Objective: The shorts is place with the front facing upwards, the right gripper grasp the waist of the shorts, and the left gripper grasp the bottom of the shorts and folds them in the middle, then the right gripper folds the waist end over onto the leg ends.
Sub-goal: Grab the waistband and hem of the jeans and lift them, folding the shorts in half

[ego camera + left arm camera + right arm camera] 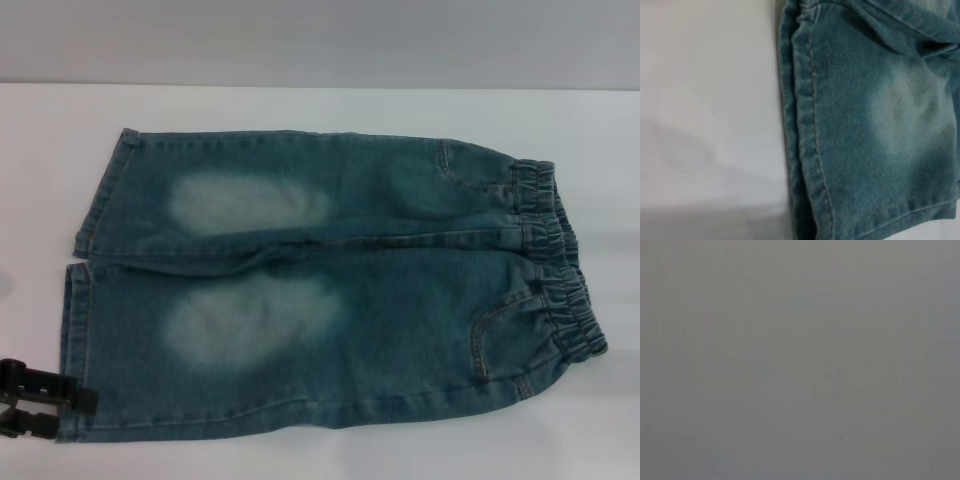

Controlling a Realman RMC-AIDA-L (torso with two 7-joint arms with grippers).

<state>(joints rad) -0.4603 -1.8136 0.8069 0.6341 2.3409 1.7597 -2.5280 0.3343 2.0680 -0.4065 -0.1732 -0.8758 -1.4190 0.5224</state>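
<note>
Denim shorts (330,290) lie spread flat on a white counter (300,105), front side up, with the two legs running side by side across the head view. The elastic waist (560,270), gathered and ruched, lies toward the robot's right; the bottom of the shorts (80,290), two straight stitched hems, lies toward the robot's left. A pale faded patch marks each leg, and a curved pocket seam shows near the waist on both halves. The left tool (35,398) appears as a black claw at the left edge of the head view, at the near corner of the nearer leg's hem, its tip touching or overlapping the cloth edge; its prongs stand apart. The left wrist view shows the shorts (875,120) close up, with a double-stitched hem (805,150) running along the bare counter (705,100), and no fingers of that tool appear in it. The right tool is not seen in any view; the right wrist view shows only a plain grey field, so its state cannot be judged.
</note>
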